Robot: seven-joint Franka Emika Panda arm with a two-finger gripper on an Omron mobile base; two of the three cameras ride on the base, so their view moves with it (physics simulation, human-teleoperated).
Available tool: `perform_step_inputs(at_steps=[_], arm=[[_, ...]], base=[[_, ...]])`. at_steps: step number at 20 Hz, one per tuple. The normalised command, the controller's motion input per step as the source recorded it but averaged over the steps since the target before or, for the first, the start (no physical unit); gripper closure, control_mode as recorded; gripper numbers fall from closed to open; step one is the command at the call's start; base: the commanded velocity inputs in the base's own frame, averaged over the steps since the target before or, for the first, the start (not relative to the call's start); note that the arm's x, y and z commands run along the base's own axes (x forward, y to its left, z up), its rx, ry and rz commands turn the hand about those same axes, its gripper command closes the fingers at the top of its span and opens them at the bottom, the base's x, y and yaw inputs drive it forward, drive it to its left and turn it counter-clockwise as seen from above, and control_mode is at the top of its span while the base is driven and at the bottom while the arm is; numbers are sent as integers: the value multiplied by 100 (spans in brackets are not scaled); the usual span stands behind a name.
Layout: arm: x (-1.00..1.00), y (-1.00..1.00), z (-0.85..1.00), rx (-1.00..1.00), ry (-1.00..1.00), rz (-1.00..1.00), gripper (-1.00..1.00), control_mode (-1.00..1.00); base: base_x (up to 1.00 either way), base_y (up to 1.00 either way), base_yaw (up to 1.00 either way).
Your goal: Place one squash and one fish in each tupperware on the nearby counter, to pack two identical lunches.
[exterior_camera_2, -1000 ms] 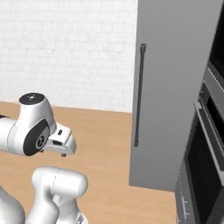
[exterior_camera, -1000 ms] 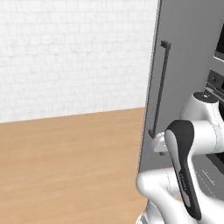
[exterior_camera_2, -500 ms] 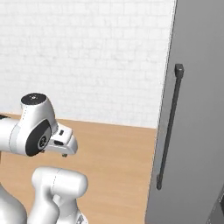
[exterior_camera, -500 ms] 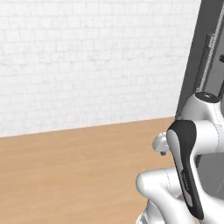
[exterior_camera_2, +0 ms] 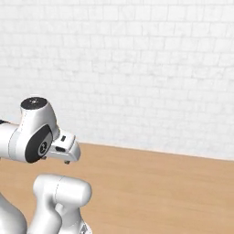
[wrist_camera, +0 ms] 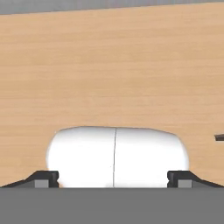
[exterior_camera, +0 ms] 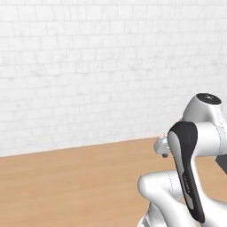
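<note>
The squash, the fish, the tupperware and the counter are all out of view. My gripper (wrist_camera: 113,177) is open in the hand view, its two dark fingertips (wrist_camera: 46,177) standing far apart at the bottom with nothing held between them. It looks down on wooden floor (wrist_camera: 113,65). The white arm (exterior_camera_2: 39,137) is folded close over the base, and it also rises at the lower right of the left base view as the same arm (exterior_camera: 195,150).
A white brick wall (exterior_camera: 88,66) runs across the back, also seen as the wall (exterior_camera_2: 137,68) from the right. Wooden floor (exterior_camera: 66,186) stretches in front of it. A small dark edge (wrist_camera: 220,137) pokes in at the right of the hand view.
The whole picture has swung: the tall grey cabinet with its dark handle and the oven slid off to the right, so the base has turned left. The arm keeps its folded pose.
</note>
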Motion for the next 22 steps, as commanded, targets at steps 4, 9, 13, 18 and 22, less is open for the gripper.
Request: perform_step_inputs(at_steps=[4, 9, 13, 18, 22], arm=[[0, 0, 0, 0, 0, 0, -100, 100], [0, 0, 0, 0, 0, 0, -100, 100], [0, 0, 0, 0, 0, 0, -100, 100], [0, 0, 0, 0, 0, 0, -100, 100], [0, 0, 0, 0, 0, 0, -100, 100]], base=[[100, 99, 0], [100, 83, -19], [92, 59, -66], [62, 36, -82], [47, 27, -88]])
